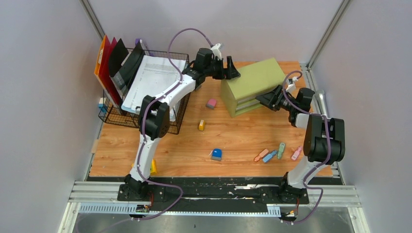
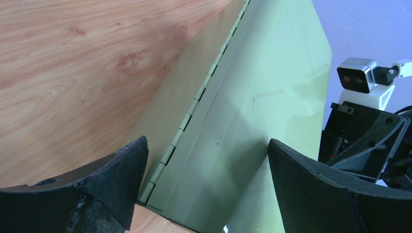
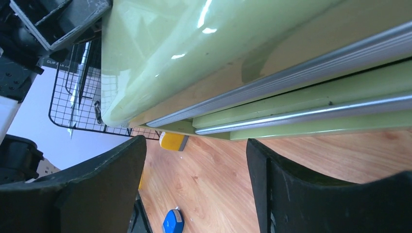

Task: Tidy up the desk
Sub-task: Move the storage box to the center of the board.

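The desk (image 1: 233,141) is a light wood-grain top with a black and metal rail along its near edge. A green drawer cabinet (image 1: 252,85) stands at the back. My left gripper (image 1: 232,71) is open and empty at the cabinet's back left corner. In the left wrist view the cabinet's hinged top (image 2: 252,97) lies between the spread fingers (image 2: 111,179). My right gripper (image 1: 262,100) is open and empty, close to the cabinet's drawer fronts (image 3: 301,114). Its fingers (image 3: 111,179) stand over bare desk (image 3: 218,184).
A black wire basket (image 1: 141,99) with papers and folders stands at the back left. Loose on the desk are a pink piece (image 1: 211,103), a yellow piece (image 1: 201,125), a blue piece (image 1: 216,154), several coloured clips (image 1: 270,155) and a yellow item (image 1: 153,167) near the left arm.
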Tool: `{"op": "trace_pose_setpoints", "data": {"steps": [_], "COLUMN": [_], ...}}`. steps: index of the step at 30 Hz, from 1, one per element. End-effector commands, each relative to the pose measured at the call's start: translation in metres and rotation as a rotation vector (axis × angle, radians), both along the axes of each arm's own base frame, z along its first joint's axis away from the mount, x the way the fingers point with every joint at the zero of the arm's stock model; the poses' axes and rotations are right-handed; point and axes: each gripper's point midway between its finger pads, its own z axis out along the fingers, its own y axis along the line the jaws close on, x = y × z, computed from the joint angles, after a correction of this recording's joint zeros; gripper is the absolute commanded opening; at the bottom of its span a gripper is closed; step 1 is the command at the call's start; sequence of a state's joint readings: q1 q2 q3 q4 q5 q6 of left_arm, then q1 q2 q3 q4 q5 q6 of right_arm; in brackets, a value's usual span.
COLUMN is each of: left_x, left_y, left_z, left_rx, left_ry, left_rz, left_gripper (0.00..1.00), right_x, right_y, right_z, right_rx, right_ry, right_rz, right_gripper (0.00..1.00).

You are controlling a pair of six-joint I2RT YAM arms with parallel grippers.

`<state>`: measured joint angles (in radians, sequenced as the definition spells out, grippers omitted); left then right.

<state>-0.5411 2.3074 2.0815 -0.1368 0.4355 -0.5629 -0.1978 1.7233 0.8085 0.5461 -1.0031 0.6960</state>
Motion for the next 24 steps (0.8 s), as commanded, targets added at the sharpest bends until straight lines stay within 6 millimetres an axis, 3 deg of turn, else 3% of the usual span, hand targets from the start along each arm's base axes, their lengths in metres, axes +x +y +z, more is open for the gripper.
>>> {"op": "trace_pose_setpoints", "data": {"steps": [1, 13, 19, 24], "left_x": [-0.032, -0.041, -0.045, -0.046], "left_y": [-0.001, 0.004, 0.005, 0.005], "left_z": [0.002, -0.009, -0.018, -0.024], "left_rx": [0.022, 0.039, 0.047, 0.053], "left_ry": [0.083, 0.097, 0.116, 0.132], "left_rz": [-0.059, -0.074, -0.08, -0.078], "left_gripper": [0.98, 0.97, 0.97, 0.97], "right_x": [0.001, 0.021, 0.036, 0.037], "right_y": [0.004, 0.005, 0.004, 0.003], "right_z": [0.019, 0.033, 0.046, 0.058], "right_rx": [0.037, 0.254, 0.298, 0.344], "right_ry": [-0.121, -0.208, -0.254, -0.287], "right_rz": [0.026, -0.035, -0.043, -0.036], "right_gripper": [0.77, 0.8, 0.77, 0.74]}}
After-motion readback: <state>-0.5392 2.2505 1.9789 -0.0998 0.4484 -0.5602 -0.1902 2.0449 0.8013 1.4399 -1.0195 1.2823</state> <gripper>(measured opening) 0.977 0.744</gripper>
